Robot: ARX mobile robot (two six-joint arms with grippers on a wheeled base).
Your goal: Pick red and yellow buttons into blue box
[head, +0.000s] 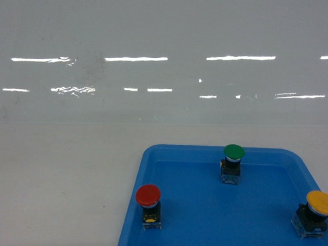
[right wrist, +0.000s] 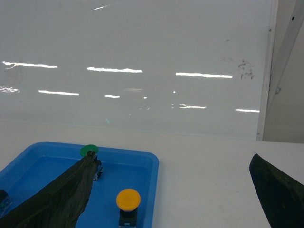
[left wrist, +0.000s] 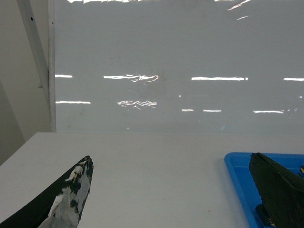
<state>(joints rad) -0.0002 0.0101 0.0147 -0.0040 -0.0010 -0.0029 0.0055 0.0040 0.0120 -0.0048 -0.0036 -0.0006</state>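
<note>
The red button [head: 148,196] stands upright near the front left corner of a shallow blue tray [head: 211,208]. The yellow button [head: 321,202] stands at the tray's front right, and shows again in the right wrist view [right wrist: 128,199]. The blue box is this tray. Neither gripper appears in the head view. My left gripper [left wrist: 171,159] is open over the bare table, its right finger [left wrist: 280,190] overlapping the tray's left rim [left wrist: 235,173]. My right gripper [right wrist: 171,159] is open and empty, with the yellow button just inside its left finger [right wrist: 61,194].
A green-capped button [head: 234,152] stands at the back middle of the tray, partly behind my right gripper's left finger in the right wrist view [right wrist: 89,150]. A glossy white wall panel [head: 161,58] closes off the far side of the white table [head: 58,187].
</note>
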